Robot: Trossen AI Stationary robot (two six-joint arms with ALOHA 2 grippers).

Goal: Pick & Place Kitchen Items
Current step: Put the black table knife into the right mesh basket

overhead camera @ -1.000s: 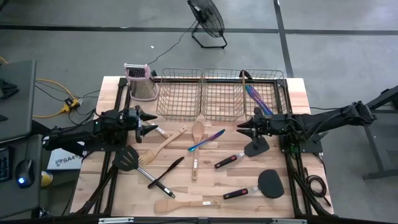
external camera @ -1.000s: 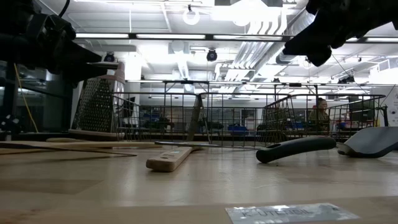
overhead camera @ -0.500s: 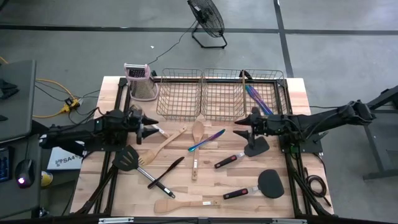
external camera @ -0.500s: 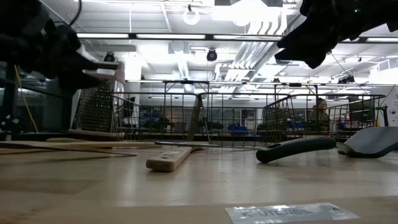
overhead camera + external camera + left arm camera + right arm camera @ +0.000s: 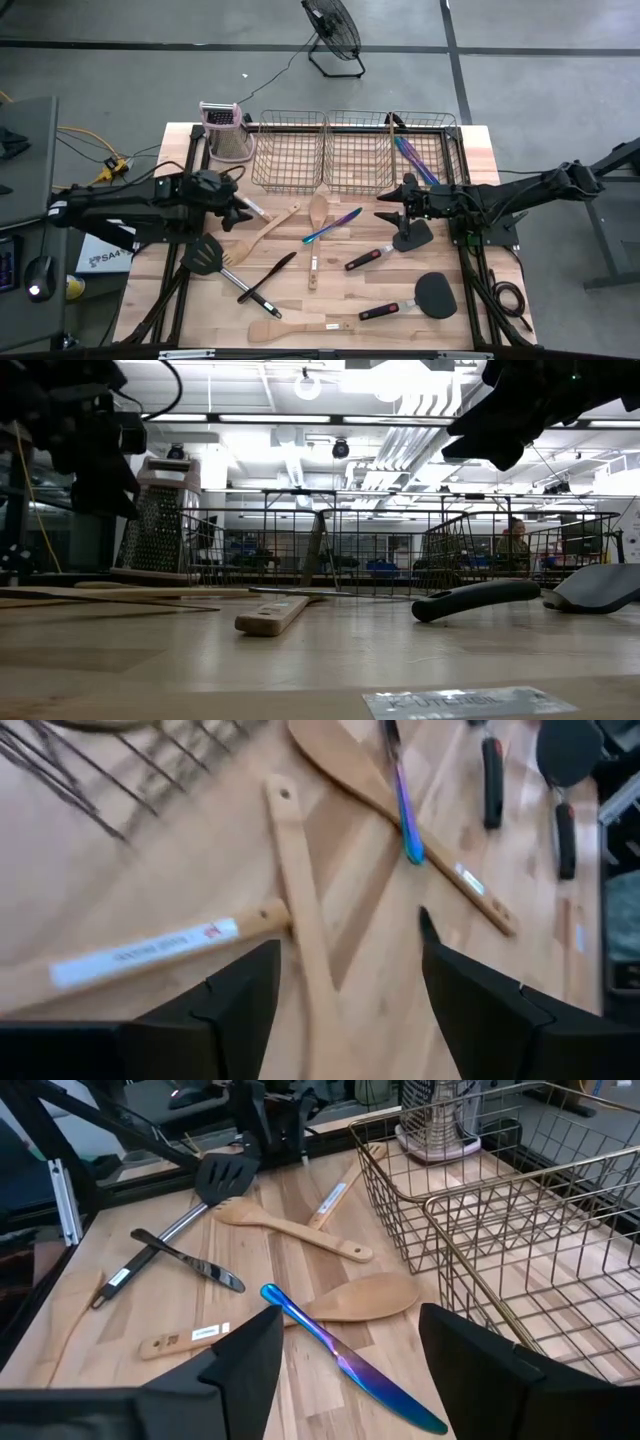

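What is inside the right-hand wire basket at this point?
The right-hand wire basket holds slim iridescent cutlery, lying diagonally on its floor. How many pieces cannot be told; they overlap. Nothing else shows inside.

Both my arms read matte black all over, built of chunky jointed segments. Left gripper (image 5: 237, 207) ends in two pointed black fingers (image 5: 240, 995), wedge-shaped with flat faceted faces. Right gripper (image 5: 392, 205) looks the same, angular fingers (image 5: 245, 1360) with hard edges. Dark cabling runs along the right arm (image 5: 520, 195).
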